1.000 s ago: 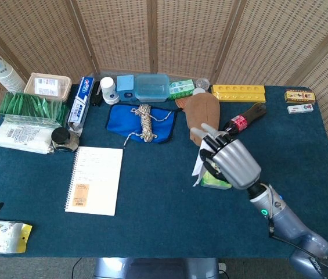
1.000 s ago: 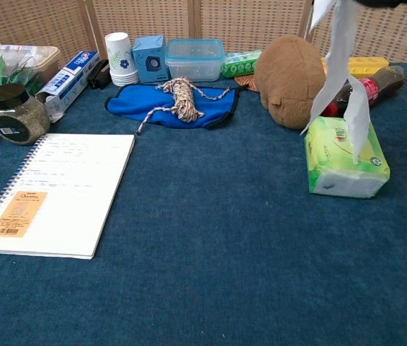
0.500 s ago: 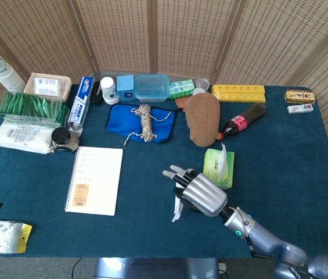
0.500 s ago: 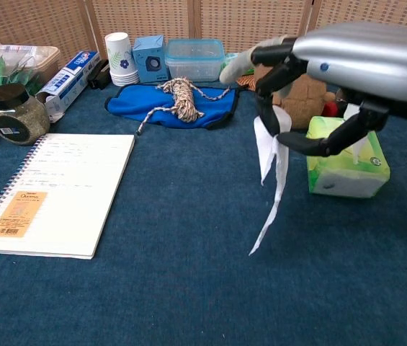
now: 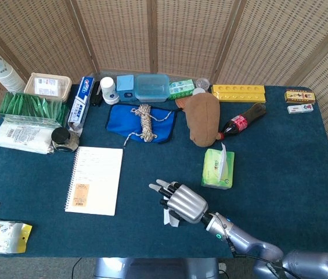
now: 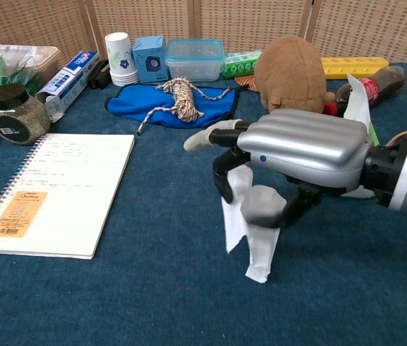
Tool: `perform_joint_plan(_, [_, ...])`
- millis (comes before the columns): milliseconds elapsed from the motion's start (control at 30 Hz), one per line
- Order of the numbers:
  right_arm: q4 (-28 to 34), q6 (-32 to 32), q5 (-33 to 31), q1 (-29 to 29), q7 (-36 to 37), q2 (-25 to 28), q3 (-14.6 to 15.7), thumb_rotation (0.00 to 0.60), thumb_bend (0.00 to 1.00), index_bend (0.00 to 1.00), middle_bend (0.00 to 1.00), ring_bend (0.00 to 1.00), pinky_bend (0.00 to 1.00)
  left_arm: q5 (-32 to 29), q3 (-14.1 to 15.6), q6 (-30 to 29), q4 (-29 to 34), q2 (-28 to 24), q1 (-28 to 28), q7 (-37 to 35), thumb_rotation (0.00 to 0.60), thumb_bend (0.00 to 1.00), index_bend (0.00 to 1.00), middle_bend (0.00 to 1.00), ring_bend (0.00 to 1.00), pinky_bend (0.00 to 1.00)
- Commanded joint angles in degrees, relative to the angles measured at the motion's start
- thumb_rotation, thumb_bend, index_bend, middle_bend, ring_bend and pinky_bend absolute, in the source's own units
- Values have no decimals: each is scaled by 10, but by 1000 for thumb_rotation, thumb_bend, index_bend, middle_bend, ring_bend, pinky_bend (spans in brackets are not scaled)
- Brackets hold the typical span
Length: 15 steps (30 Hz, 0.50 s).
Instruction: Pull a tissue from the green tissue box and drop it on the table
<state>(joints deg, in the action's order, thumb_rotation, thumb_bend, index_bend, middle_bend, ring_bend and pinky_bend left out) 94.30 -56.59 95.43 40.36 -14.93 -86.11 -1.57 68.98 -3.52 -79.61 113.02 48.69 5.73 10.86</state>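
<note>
The green tissue box [image 5: 217,170] lies right of the table's middle, with a fresh white tissue [image 5: 223,152] sticking up from its slot. My right hand [image 5: 181,201] hovers low near the front edge, left of the box, palm down. It pinches a pulled-out white tissue [image 6: 250,223] between thumb and fingers. The tissue hangs crumpled below the hand, and its lower end reaches the blue table cloth or nearly so. In the chest view the right hand [image 6: 297,151] hides most of the box. My left hand's fingers show at the left edge of the head view.
A spiral notebook [image 5: 94,180] lies left of the hand. Behind the box are a brown plush toy [image 5: 203,119] and a cola bottle [image 5: 242,121]. A blue cloth with a rope bundle [image 5: 143,122] lies further back, and a jar [image 5: 64,139] stands at the left.
My right hand pulled the tissue free of the box, then carried it left, toward the front edge and down low over the table. A new tissue stands up from the box.
</note>
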Motion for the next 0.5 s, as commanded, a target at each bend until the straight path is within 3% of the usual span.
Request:
perform_joint_plan(33, [7, 4, -16, 2, -7, -4, -7, 600, 10, 0, 0, 0, 245, 0, 0, 0, 0, -1, -1, -3, 600, 125, 0, 0, 0, 0])
perform_joint_plan(267, [13, -11, -38, -5, -27, -8, -22, 600, 0, 0, 0, 0, 209, 1, 1, 0, 1, -3, -2, -5, 600, 126, 0, 0, 0, 0])
perform_joint_plan(500, [14, -44, -22, -12, -19, 34, -29, 600, 0, 0, 0, 0, 209, 4, 2, -1, 2, -4, -2, -6, 600, 125, 0, 0, 0, 0])
